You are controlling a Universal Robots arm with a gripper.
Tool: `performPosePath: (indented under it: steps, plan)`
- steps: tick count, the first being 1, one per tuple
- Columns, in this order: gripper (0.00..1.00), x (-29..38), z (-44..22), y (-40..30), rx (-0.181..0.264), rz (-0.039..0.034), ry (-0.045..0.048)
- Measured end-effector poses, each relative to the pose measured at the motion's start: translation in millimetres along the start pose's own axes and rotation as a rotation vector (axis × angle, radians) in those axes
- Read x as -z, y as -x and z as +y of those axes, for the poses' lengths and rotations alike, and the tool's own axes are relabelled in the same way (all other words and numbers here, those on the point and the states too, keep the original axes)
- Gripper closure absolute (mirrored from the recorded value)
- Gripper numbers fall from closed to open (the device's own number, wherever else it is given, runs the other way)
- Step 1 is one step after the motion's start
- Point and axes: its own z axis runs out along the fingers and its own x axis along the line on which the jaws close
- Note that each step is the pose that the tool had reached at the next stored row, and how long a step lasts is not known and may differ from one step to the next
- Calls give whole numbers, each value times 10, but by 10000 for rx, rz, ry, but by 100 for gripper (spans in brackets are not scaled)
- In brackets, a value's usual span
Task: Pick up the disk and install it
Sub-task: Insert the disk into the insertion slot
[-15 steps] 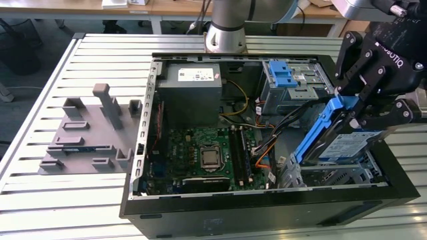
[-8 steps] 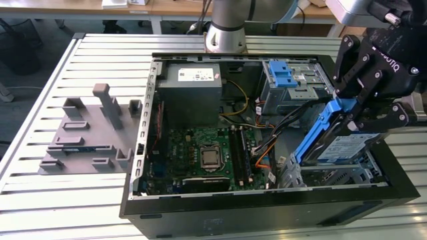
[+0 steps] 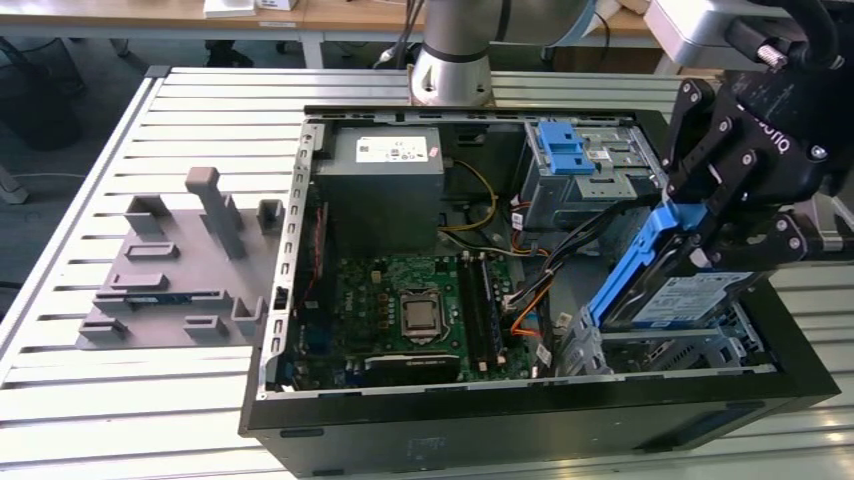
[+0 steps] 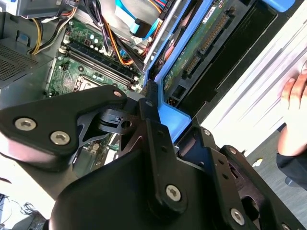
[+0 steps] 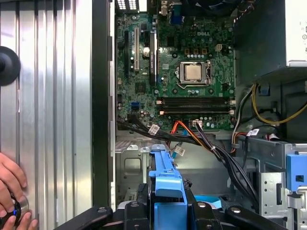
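**Fig.** Exterior view: gripper (image 3: pixel 705 232) was closed on the far end of the disk (image 3: pixel 683 298), fingers pinching its blue bracket (image 3: pixel 625 272); nothing else was held. The disk hung tilted, near end low, over the bay (image 3: pixel 687 350) in the case's (image 3: pixel 534 425) near corner, at the exterior view's right. Contact w/ the bay rails could not be told.

Risks (judged):
- (a) The grip sat at one end only, on plastic, so a side load could pivot or slip the disk.
- (b) W/ the tilt kept, the bracket could jam on a rail or ride over it.
- (c) Cables (image 5: pixel 206 141) ran just beside the bay & could snag the low edge.
- (d) A person's hand (image 5: pixel 12 191) lay on the table (image 5: pixel 53 96) outside the case wall, exposed if the arm swung out.

Disk appearance: flat silver metal body, white-and-blue label facing sideways, blue bracket framing its long edges. In the second wrist view its other face appeared green w/ a connector row.
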Motion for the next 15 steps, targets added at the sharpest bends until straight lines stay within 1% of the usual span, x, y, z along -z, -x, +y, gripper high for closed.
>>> performPosePath:
  steps: [15]
  plan:
    - [64,-85,-2,-3,0,0,0]
